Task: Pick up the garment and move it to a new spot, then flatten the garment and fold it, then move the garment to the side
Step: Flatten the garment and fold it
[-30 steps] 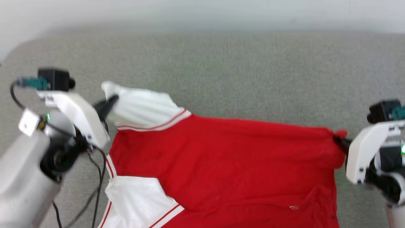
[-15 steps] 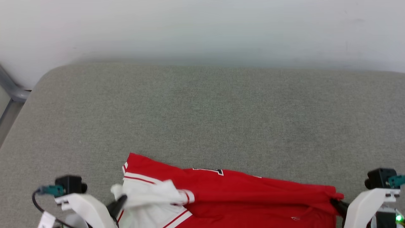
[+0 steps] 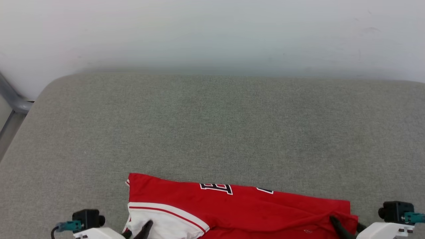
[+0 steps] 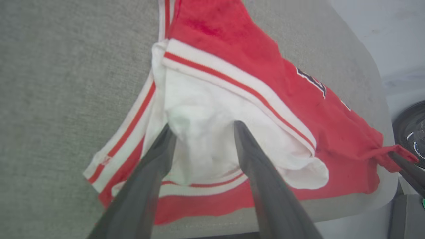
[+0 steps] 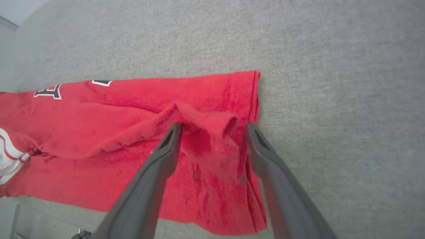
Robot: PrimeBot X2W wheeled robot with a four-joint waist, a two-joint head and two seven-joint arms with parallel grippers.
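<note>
The garment (image 3: pixel 232 209), red with white sleeves, lies folded over itself at the near edge of the grey surface. A strip of black white-edged lettering (image 3: pixel 216 188) shows along its far side. In the left wrist view my left gripper (image 4: pixel 202 127) is open, its fingers standing either side of a bunched white sleeve (image 4: pixel 206 132). My right gripper (image 5: pixel 214 127) is open too, straddling a raised wrinkle of red cloth (image 5: pixel 202 122) near the hem corner. In the head view one dark finger of each gripper pokes up at the bottom edge, over the cloth.
The grey fabric-covered surface (image 3: pixel 212 132) stretches far beyond the garment to a white wall (image 3: pixel 212 33). A grey metal bar (image 3: pixel 13 99) stands off its far left corner. The surface's front edge (image 4: pixel 232 220) runs just under the garment's near side.
Both grippers have opened and let go of the sleeve and the hem corner, which they held before. The garment now rests doubled over. The head camera has tilted up.
</note>
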